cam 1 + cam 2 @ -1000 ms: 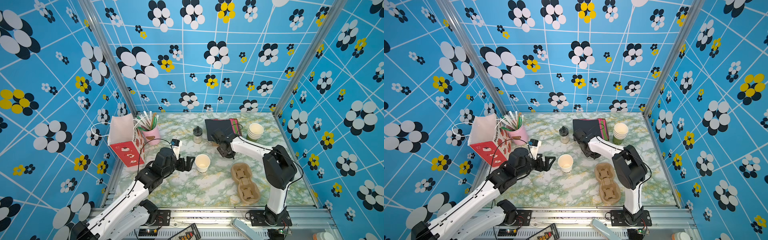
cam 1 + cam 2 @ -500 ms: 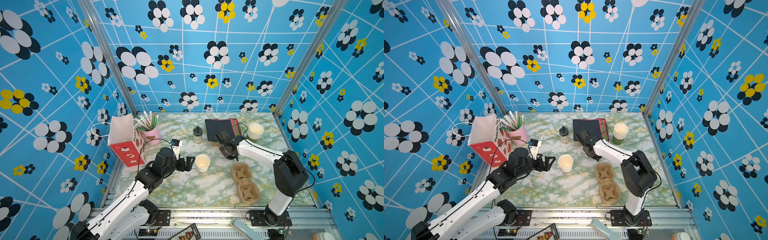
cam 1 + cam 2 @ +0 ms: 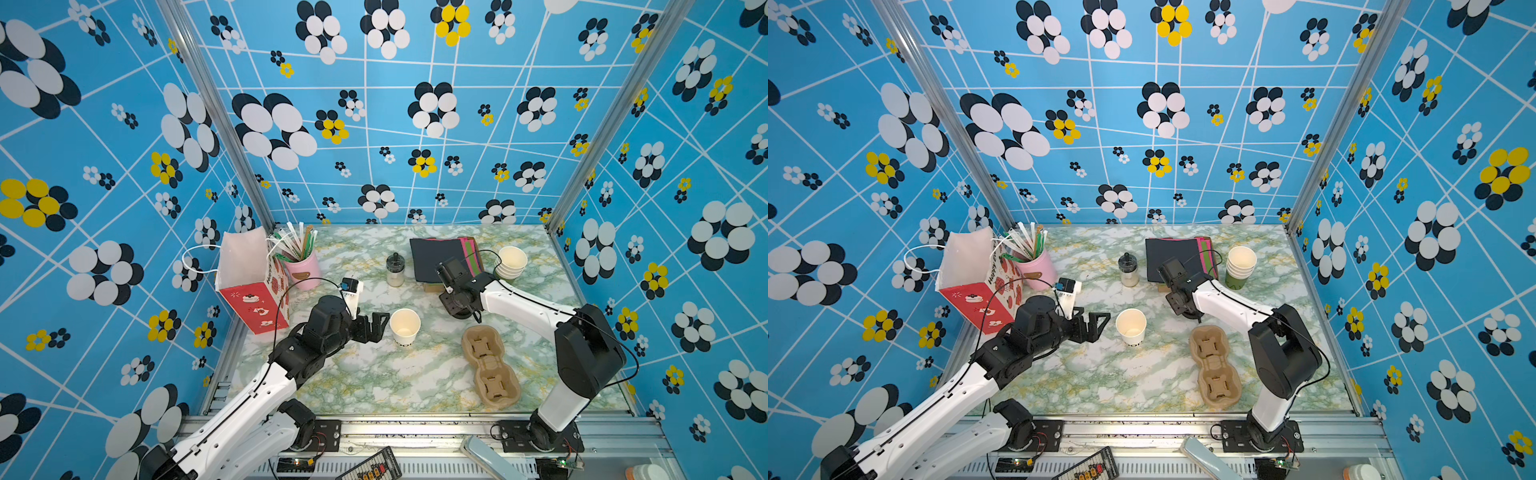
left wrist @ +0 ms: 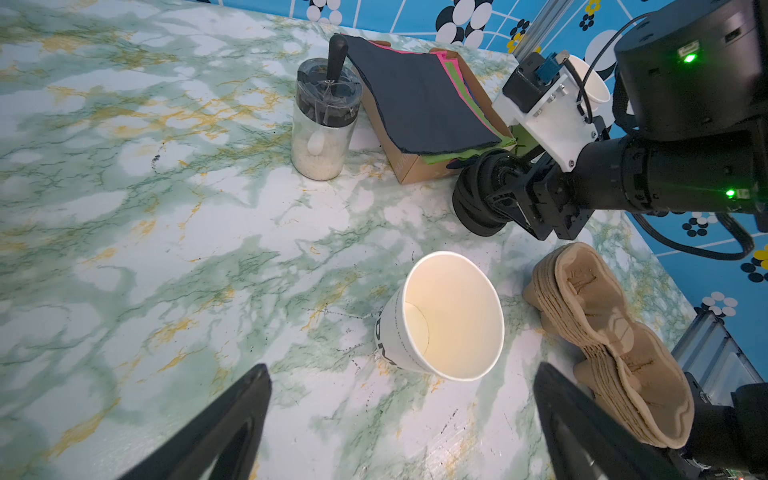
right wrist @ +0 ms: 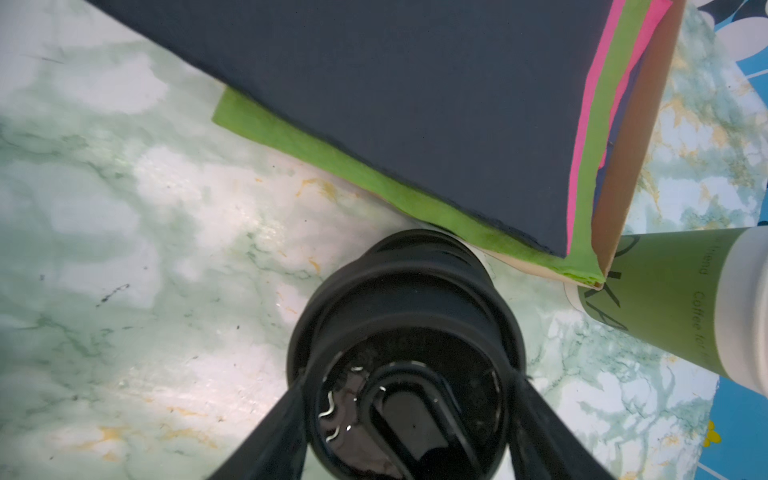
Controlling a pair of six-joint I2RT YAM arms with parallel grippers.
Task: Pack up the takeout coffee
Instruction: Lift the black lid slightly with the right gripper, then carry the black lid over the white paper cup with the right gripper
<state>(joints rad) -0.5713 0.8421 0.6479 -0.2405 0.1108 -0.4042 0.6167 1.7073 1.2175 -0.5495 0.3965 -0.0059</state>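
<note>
The packing is at an early stage. The takeout paper cup (image 3: 404,327) stands upright and lidless on the marble-patterned table (image 3: 374,386). It is near the pulp cup carrier (image 3: 490,365) but apart from it, on the side toward the left arm, and its cream inside looks empty in the left wrist view. The left gripper (image 3: 376,328) hangs on the cup's far side from the carrier. Its jaws are spread wide and hold nothing, and the cup sits just ahead of its fingertips, untouched. The right gripper (image 5: 408,378) sits over the squat stack of black sip lids (image 4: 478,208), which stands just past the carrier's far end, beside the napkin box (image 3: 440,257). Its jaws are partly closed, and in the right wrist view they look pressed against the rim of the top lid (image 5: 415,415), so it seems to have hold of that lid. Judged from this, nearly everything is left to do. One lid must be lifted free of the stack and seated on the cup. The cup must then go into one of the carrier's two empty wells. After that it probably goes into the red-and-white gift bag (image 3: 249,286), which stands well apart from the carrier, beyond the cup and the left arm.
</note>
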